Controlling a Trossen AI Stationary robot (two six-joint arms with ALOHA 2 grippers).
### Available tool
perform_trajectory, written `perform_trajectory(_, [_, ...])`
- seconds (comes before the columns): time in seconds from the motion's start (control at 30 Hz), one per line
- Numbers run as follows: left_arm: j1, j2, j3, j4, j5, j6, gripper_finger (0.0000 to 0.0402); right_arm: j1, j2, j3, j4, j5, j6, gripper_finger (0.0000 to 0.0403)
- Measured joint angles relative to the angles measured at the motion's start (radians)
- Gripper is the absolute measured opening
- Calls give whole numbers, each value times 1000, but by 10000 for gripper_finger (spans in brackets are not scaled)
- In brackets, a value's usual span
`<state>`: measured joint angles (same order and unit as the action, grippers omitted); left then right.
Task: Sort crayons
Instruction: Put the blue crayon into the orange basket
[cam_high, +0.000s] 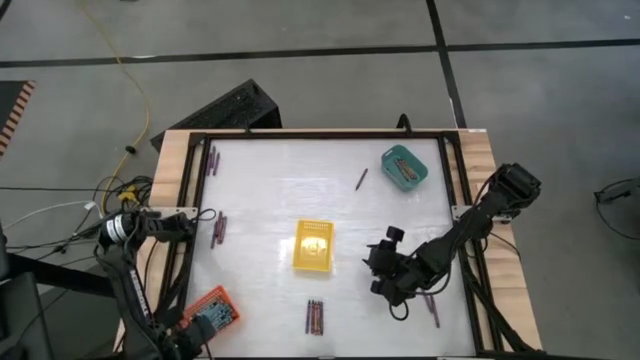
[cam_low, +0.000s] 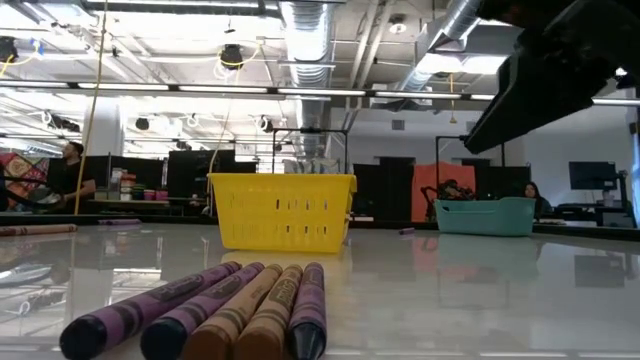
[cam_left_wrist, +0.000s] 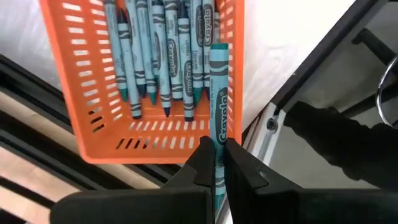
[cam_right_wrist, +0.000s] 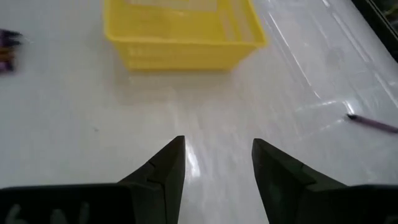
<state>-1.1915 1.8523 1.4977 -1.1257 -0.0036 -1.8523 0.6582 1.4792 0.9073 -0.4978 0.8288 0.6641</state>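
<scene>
My left gripper (cam_left_wrist: 217, 163) hangs over the orange tray (cam_left_wrist: 74, 93) at the table's near left corner (cam_high: 212, 312), shut on a teal crayon (cam_left_wrist: 218, 87). Several blue crayons (cam_left_wrist: 161, 56) lie in that tray. My right gripper (cam_right_wrist: 217, 168) stands open above bare table, just right of the yellow tray (cam_high: 313, 245), with nothing between its fingers. Loose purple and brown crayons (cam_low: 210, 310) lie side by side on the table near its front edge (cam_high: 314, 317). Others lie at the left (cam_high: 217, 230), and one lies near the teal tray (cam_high: 404, 167). My left gripper pinches the teal crayon's wrapped barrel (cam_left_wrist: 218, 140) between its two fingers, coming from above and pointing down. The fingers lie across the crayon, whose long free end (cam_left_wrist: 218, 56) reaches out over the orange tray's side wall. Whether it touches the tray I cannot tell.
A single purple crayon (cam_high: 362, 179) lies in the far middle and another (cam_high: 433, 308) by my right arm. A black frame (cam_high: 185, 210) borders the white table top. People and desks show in the room beyond the table in the low view.
</scene>
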Motion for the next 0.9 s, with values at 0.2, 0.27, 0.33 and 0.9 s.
perform_trajectory(0.2, [1, 0, -24, -14, -55, 7, 9, 0, 0, 0, 118, -21, -146, 180])
perform_trajectory(0.27, [1, 0, -29, -38, -71, 7, 13, 0, 0, 0, 145, -21, -183, 180])
perform_trajectory(0.33, [2, 0, -37, -54, -71, 7, 15, 0, 0, 0, 154, -27, -202, 180])
perform_trajectory(0.9, [26, -2, -95, -88, -98, 65, 22, 0, 0, 0, 155, -151, -196, 180])
